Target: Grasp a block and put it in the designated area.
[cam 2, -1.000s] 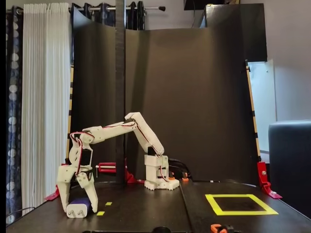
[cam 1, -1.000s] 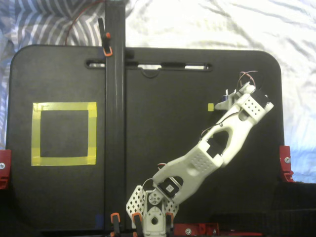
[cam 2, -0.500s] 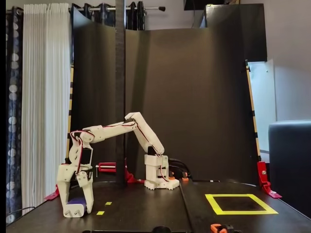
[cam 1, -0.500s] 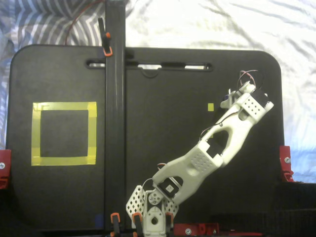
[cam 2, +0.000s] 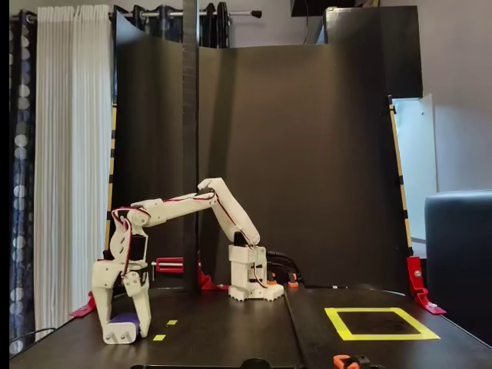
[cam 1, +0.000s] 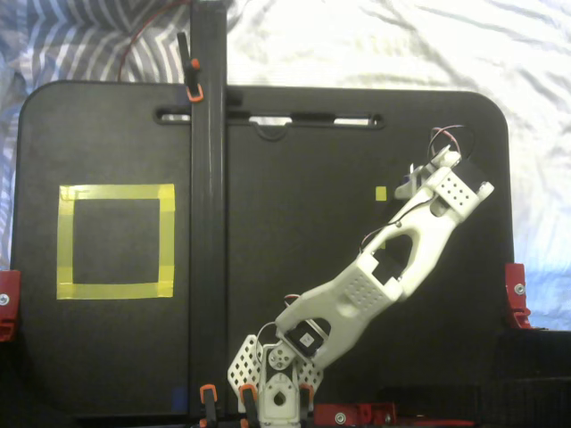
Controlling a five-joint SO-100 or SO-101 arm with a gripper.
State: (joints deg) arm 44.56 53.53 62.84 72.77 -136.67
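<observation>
In the side fixed view my gripper (cam 2: pixel 121 332) stands at the table's left end, fingers pointing down on either side of the dark blue block (cam 2: pixel 127 318). The block is down at table level and the fingers look closed against it. From above, the white arm reaches up and to the right. The wrist hides most of the gripper (cam 1: pixel 413 184), and only a blue sliver of the block (cam 1: pixel 407 185) shows. The designated area, a big square of yellow tape (cam 1: pixel 116 192) (cam 2: pixel 337 323), lies far across the table with nothing inside it.
A black bar lies flat on the table between the arm and the taped square. Small yellow tape marks (cam 1: pixel 381 193) (cam 2: pixel 159 337) lie close to the gripper. The arm's base (cam 1: pixel 277 392) is at the near edge. Red clamps (cam 1: pixel 516 294) grip the table's sides.
The wrist has turned slightly in the view from above. In the side view the gripper and block slid a little left, then back right. The block has stayed at table level.
</observation>
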